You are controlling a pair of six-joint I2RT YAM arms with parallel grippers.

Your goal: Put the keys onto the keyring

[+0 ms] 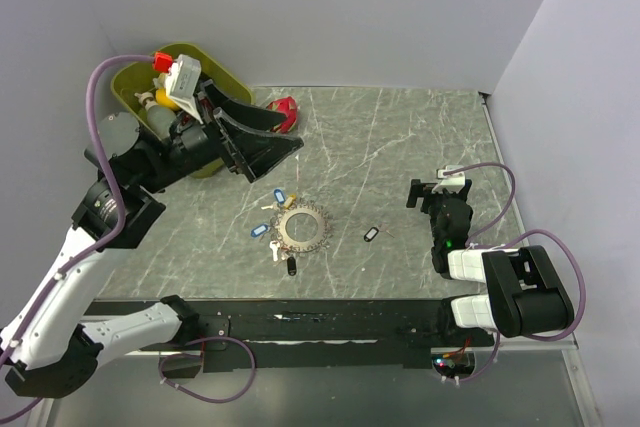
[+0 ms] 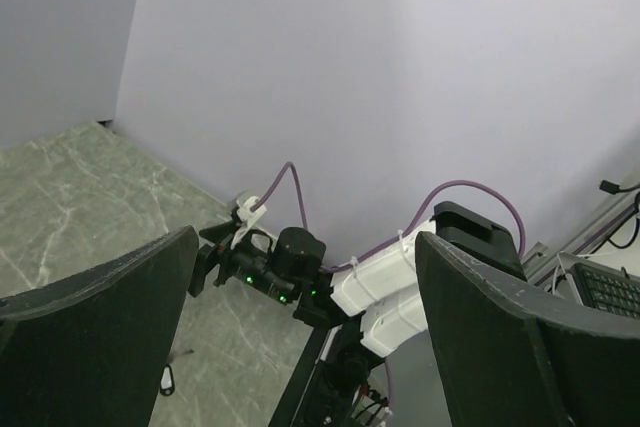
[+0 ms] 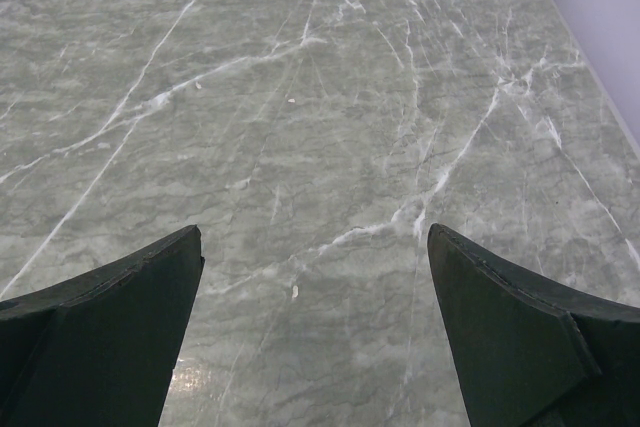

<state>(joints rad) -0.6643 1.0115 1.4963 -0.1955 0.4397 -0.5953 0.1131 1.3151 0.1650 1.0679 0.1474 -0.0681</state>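
Observation:
The keyring (image 1: pixel 303 228), a toothed silvery ring, lies flat on the marble table (image 1: pixel 400 137). Around its left and lower side lie the keys: two blue tags (image 1: pixel 279 194) (image 1: pixel 259 230), a cream one (image 1: pixel 275 248) and a black one (image 1: pixel 291 266). One more black-tagged key (image 1: pixel 371 233) lies apart to the right, and its tag (image 2: pixel 167 380) also shows in the left wrist view. My left gripper (image 1: pixel 272 122) hangs open and empty above and behind the ring, pointing right (image 2: pixel 305 242). Over bare marble at the right, my right gripper (image 1: pixel 428 187) stands open and empty (image 3: pixel 315 237).
A yellow-green bin (image 1: pixel 228 77) holding several items stands at the back left, under the left arm. A red object (image 1: pixel 288 110) lies just past the left fingers. Walls close the back and right sides. The right arm (image 2: pixel 285 267) fills the middle of the left wrist view.

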